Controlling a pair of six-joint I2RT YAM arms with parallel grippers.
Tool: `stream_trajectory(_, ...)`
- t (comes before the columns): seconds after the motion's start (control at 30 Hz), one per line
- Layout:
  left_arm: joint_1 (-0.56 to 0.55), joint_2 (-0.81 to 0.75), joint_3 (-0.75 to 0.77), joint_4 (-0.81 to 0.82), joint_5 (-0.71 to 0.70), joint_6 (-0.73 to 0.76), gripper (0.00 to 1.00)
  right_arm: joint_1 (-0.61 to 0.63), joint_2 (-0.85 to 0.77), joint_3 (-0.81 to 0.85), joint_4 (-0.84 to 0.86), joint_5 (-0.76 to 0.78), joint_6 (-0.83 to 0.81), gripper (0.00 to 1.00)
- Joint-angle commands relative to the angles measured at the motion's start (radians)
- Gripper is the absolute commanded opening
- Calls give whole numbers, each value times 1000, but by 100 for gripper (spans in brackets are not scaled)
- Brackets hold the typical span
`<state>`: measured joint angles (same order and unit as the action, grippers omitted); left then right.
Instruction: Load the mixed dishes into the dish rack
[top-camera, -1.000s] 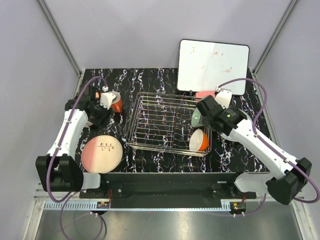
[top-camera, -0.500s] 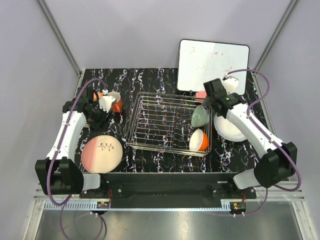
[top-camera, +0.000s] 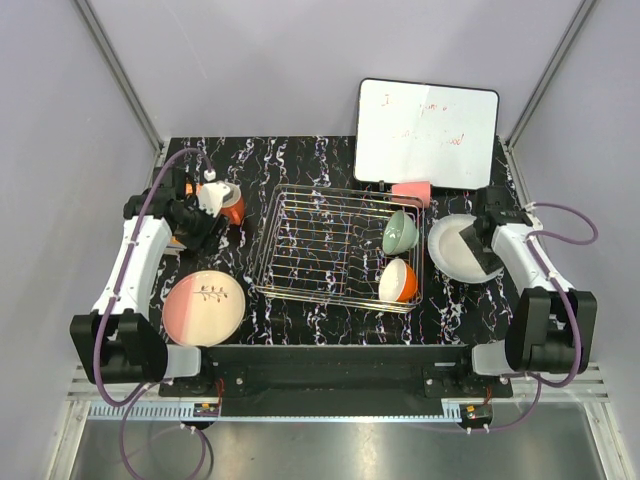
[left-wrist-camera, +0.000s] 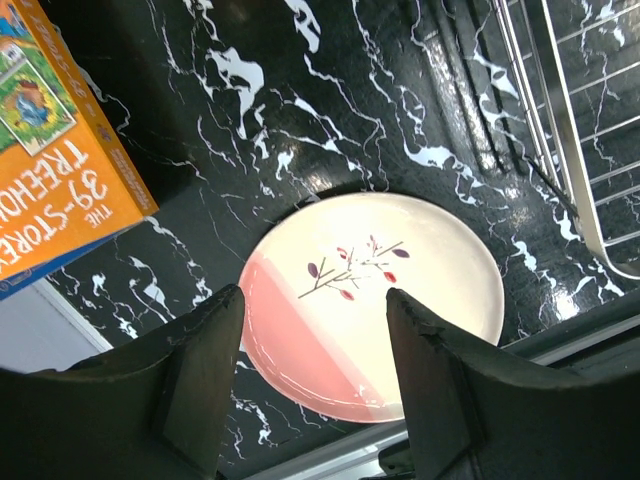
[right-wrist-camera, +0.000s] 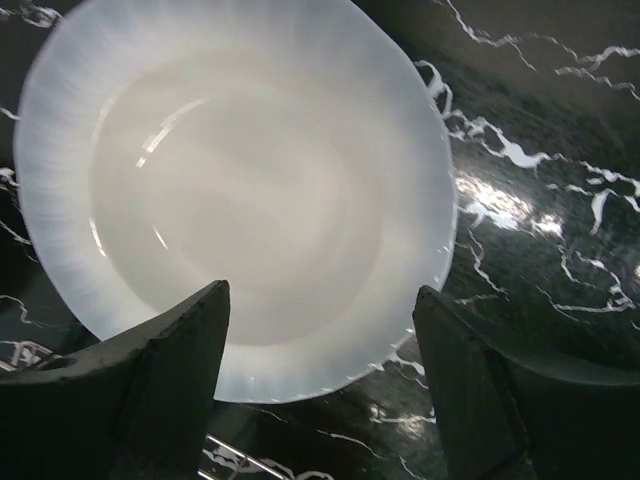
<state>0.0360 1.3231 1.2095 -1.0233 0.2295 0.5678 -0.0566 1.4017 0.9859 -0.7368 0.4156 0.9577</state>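
Observation:
The dish rack (top-camera: 320, 245) stands mid-table. A pale green bowl (top-camera: 400, 232) and an orange bowl (top-camera: 398, 281) lean at its right end. The small pink cup (top-camera: 411, 193) sits behind the rack. My right gripper (top-camera: 480, 250) hovers open over the white plate (top-camera: 450, 250), which fills the right wrist view (right-wrist-camera: 230, 190) above the empty gripper (right-wrist-camera: 322, 295). My left gripper (top-camera: 200, 235) is open and empty beside the orange-red mug (top-camera: 231, 208). The pink-and-cream plate (top-camera: 204, 307) lies below and ahead of the gripper (left-wrist-camera: 312, 310), seen as the plate (left-wrist-camera: 400, 270) in the left wrist view.
A whiteboard (top-camera: 427, 132) leans at the back right. An orange book (left-wrist-camera: 60, 170) lies left of the left gripper. The rack's wire rim (left-wrist-camera: 560, 120) runs along the right of the left wrist view. Purple walls enclose the black marbled table (top-camera: 300, 160).
My right arm has swung from the rack's right end out to the right and now hangs over the white plate. The left arm has barely moved.

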Motion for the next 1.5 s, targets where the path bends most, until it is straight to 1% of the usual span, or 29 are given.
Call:
stream_trajectory(0.0, 4, 25, 76, 15, 36, -6, 63, -14, -87, 3, -71, -67, 65, 83)
stream_trajectory(0.07, 2, 37, 88, 17, 37, -5, 63, -15, -119, -10, -105, -75, 65, 84)
stream_trajectory(0.17, 2, 47, 96, 15, 50, -5, 63, -22, -156, -59, -107, -86, 85, 85)
stream_trajectory(0.43, 7, 42, 79, 20, 53, 10, 63, -22, -174, -185, -111, -184, 128, 86)
stream_trajectory(0.6, 8, 50, 79, 23, 64, 1, 63, -22, -182, -225, -76, -149, 162, 86)
stream_trajectory(0.9, 10, 30, 61, 23, 57, -3, 63, -22, -198, -358, 158, -109, 268, 82)
stream_trajectory(1.03, 8, 28, 47, 22, 59, -5, 63, -22, -268, -432, 264, -89, 300, 81)
stream_trajectory(1.13, 10, 31, 44, 22, 60, -8, 63, -22, -311, -477, 298, -75, 328, 79)
stream_trajectory(1.4, 10, 36, 36, 25, 51, -6, 63, -23, -360, -527, 324, -60, 374, 69)
stream_trajectory(1.43, 10, 36, 36, 23, 51, -5, 63, -23, -360, -539, 332, -60, 377, 66)
stream_trajectory(1.47, 10, 34, 35, 25, 51, -2, 63, -23, -360, -546, 341, -60, 380, 64)
